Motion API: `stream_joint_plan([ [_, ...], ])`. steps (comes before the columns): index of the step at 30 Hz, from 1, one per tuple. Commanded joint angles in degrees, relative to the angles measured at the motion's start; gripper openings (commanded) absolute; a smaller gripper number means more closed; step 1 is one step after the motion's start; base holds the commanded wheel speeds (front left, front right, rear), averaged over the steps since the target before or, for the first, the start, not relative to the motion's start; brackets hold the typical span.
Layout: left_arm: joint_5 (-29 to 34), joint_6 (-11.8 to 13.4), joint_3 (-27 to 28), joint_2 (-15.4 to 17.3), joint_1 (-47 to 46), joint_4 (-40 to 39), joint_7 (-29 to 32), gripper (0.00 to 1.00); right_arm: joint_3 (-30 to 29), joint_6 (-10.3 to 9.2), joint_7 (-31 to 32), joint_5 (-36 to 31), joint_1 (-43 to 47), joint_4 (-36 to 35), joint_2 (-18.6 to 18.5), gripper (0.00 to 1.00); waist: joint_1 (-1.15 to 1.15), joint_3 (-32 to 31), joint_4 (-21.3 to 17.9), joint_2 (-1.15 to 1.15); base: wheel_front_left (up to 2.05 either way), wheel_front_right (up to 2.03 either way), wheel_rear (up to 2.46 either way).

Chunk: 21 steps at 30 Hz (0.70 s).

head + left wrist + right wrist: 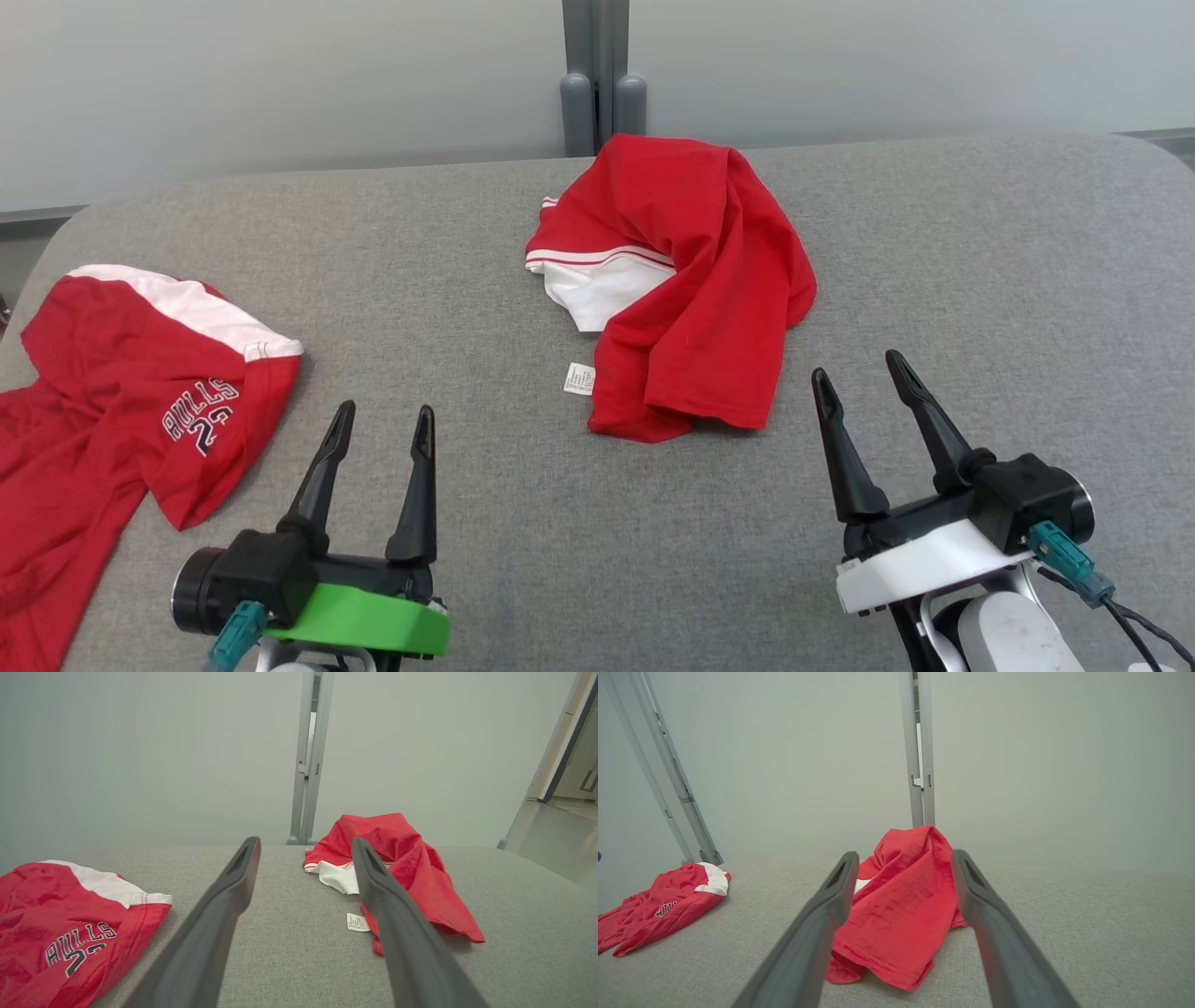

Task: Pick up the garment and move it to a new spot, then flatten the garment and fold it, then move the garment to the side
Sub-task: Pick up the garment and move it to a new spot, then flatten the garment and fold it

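Note:
A crumpled red garment (695, 289) with a white panel and a small white label lies bunched near the far middle of the grey padded table (980, 280). In the left wrist view the garment (411, 868) sits ahead and to the right; in the right wrist view the garment (901, 905) lies straight ahead. My left gripper (385, 422) hovers open near the front left, well short of the garment. My right gripper (859, 367) is open just right of the garment's near edge, with nothing between its fingers.
A second red garment (121, 411) with a white band and "BULLS 23" lettering lies spread at the table's left edge. A grey post (602, 75) stands behind the table against a pale wall. Bare grey table surface stretches to the right.

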Motion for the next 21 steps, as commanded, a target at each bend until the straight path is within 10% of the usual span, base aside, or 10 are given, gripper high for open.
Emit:
stream_joint_plan([
  [1,-0.86,0.19,0.6,-0.05,1.11,-0.37,0.05,1.0,-0.02,-0.08,-0.16,0.44,0.74,-0.02,-0.14,1.0,0.0,-0.17,-0.33,0.0,0.0,0.0,0.0],
  [21,-2.68,0.53,-1.01,-0.1,0.14,-0.13,0.04,1.0,-0.68,-0.08,-0.16,0.16,-0.37,0.02,-0.14,1.0,0.0,0.46,-0.01,0.0,0.0,0.0,0.0],
])
